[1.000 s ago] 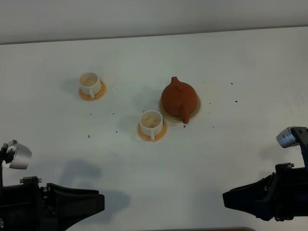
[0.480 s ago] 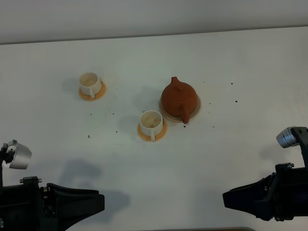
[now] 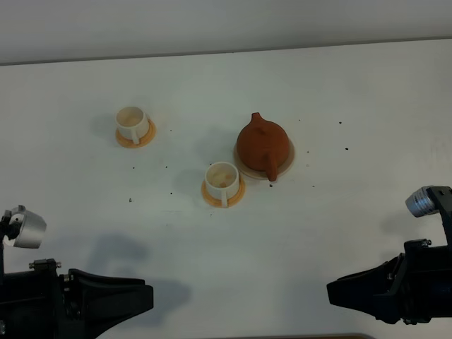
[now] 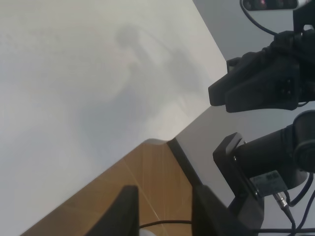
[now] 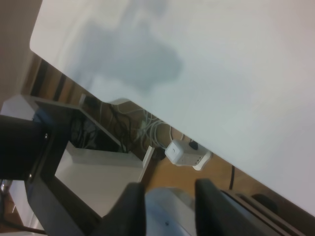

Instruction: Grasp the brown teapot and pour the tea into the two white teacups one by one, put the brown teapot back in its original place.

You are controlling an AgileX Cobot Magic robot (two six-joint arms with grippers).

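The brown teapot (image 3: 261, 143) stands upright on the beige trivet (image 3: 287, 159) right of the table's middle, its handle pointing toward the front. One white teacup (image 3: 131, 123) on an orange-tan saucer (image 3: 147, 138) is at the left. The other teacup (image 3: 222, 179) on its saucer (image 3: 238, 195) is just left and in front of the teapot. My left gripper (image 3: 147, 298) is at the front left edge and my right gripper (image 3: 332, 292) at the front right edge, both far from the teapot. In the wrist views each gripper, left (image 4: 165, 214) and right (image 5: 168, 204), is open and empty.
Small dark specks (image 3: 131, 200) dot the white table (image 3: 339, 92). The left wrist view shows the table's front edge (image 4: 147, 142) and the other arm (image 4: 261, 88) beyond it. The right wrist view shows cables and a white box (image 5: 184, 153) under the table.
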